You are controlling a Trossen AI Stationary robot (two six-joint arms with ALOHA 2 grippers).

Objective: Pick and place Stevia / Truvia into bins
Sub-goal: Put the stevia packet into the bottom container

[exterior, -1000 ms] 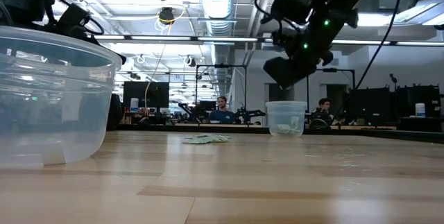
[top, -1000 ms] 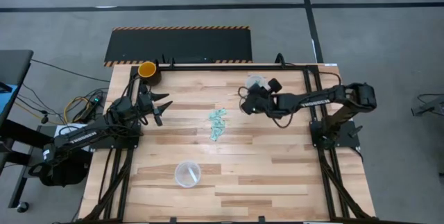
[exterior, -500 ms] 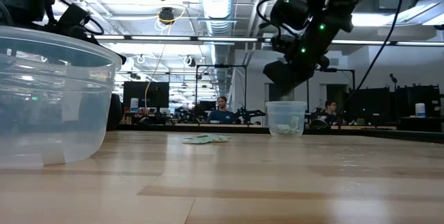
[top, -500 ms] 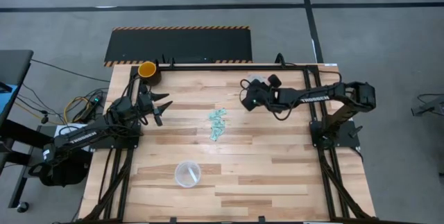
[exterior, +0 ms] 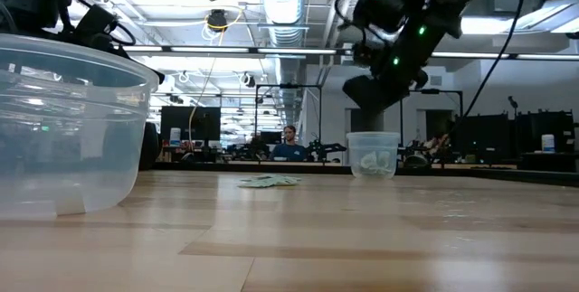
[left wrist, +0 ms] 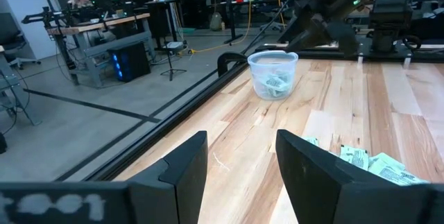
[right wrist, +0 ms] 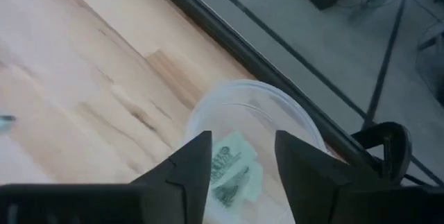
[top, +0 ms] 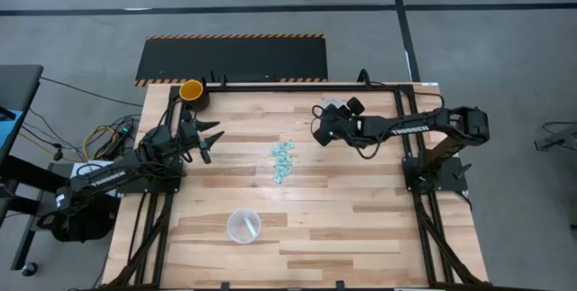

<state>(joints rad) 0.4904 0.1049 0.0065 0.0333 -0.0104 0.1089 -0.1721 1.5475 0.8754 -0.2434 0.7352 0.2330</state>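
A heap of mint-green and white Stevia / Truvia packets (top: 283,160) (left wrist: 368,165) (exterior: 270,181) lies flat on the middle of the wooden table. One clear bin (top: 334,107) (exterior: 373,154) (left wrist: 272,73) stands at the far right with packets (right wrist: 232,168) in it. The other clear bin (top: 243,225) (exterior: 63,129) stands near the front edge. My right gripper (top: 323,127) (right wrist: 239,175) (exterior: 380,89) hangs open above the far bin, nothing between its fingers. My left gripper (top: 206,140) (left wrist: 243,175) waits open at the table's left, above the wood.
A yellow-orange cup (top: 192,91) with a dark base stands at the far left corner. A black rail (right wrist: 277,71) runs along the table's far edge behind the far bin. Bare wood (top: 361,210) lies to the right of the near bin. People sit in the room beyond (exterior: 289,143).
My right gripper has shifted a little toward the table's far edge and now hangs above the far bin. In the low view a packet shows higher inside that bin than a second ago.
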